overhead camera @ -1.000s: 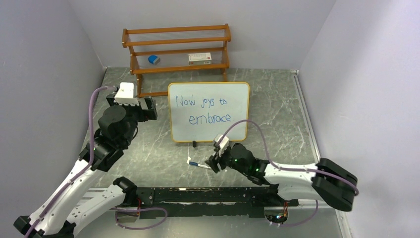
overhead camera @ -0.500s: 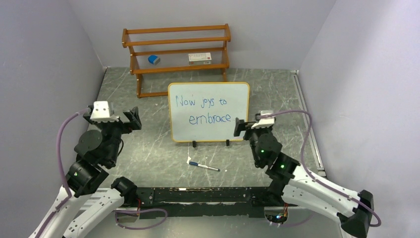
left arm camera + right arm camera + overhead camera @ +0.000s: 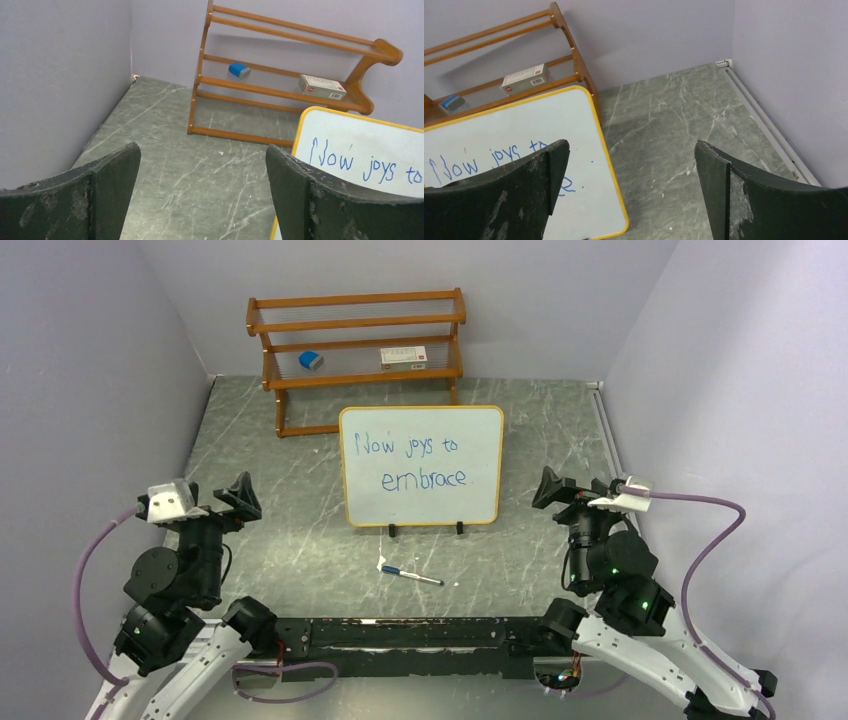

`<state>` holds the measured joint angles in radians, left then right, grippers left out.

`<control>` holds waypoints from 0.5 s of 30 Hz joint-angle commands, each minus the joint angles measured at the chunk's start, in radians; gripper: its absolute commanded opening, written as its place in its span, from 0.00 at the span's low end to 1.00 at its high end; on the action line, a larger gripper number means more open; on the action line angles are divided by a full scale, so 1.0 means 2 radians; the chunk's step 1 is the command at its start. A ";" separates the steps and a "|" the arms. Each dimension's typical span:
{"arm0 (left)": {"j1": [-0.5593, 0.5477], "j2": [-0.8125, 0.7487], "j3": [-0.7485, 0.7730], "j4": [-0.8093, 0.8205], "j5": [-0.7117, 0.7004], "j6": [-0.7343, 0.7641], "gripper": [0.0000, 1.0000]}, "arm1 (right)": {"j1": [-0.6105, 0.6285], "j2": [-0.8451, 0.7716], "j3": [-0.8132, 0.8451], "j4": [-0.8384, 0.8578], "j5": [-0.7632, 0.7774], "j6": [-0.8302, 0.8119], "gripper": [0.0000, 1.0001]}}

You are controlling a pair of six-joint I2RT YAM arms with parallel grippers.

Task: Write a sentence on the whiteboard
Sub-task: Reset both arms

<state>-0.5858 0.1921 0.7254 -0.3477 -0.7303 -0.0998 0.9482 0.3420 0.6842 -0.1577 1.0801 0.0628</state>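
The whiteboard (image 3: 480, 435) stands upright on two black feet in the middle of the table. Its sentence (image 3: 420, 462) is in blue ink and reads "Now joys to embrace". My left gripper (image 3: 228, 502) is pulled back at the near left, open and empty; in the left wrist view (image 3: 202, 150) the whiteboard's left edge (image 3: 350, 130) shows past its right finger. My right gripper (image 3: 568, 492) is raised at the right, open and empty; in the right wrist view (image 3: 631, 146) the whiteboard's right half (image 3: 534, 125) lies behind its left finger.
A blue marker pen (image 3: 410, 575) lies on the table in front of the whiteboard. A brown wooden shelf rack (image 3: 357, 330) at the back holds a blue eraser (image 3: 311, 360) and a small box (image 3: 404, 356). Walls close both sides.
My right gripper opened wider and swung up and back to the right. My left arm drew back toward the near left.
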 commanded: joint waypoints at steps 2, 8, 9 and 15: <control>0.004 -0.001 -0.015 0.011 -0.025 -0.009 0.98 | -0.001 0.003 0.014 -0.036 -0.018 -0.001 1.00; 0.004 0.007 -0.018 0.012 -0.032 -0.010 0.98 | -0.001 0.034 0.026 -0.057 -0.001 0.004 1.00; 0.004 0.007 -0.020 0.012 -0.033 -0.010 0.98 | -0.001 0.034 0.026 -0.056 0.000 0.006 1.00; 0.004 0.004 -0.022 0.014 -0.033 -0.009 0.98 | -0.001 0.023 0.016 -0.039 0.000 -0.005 1.00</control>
<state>-0.5858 0.2005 0.6903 -0.3443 -0.7746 -0.1184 0.9482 0.4080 0.7158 -0.2520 1.0626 0.0628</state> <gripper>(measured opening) 0.977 0.997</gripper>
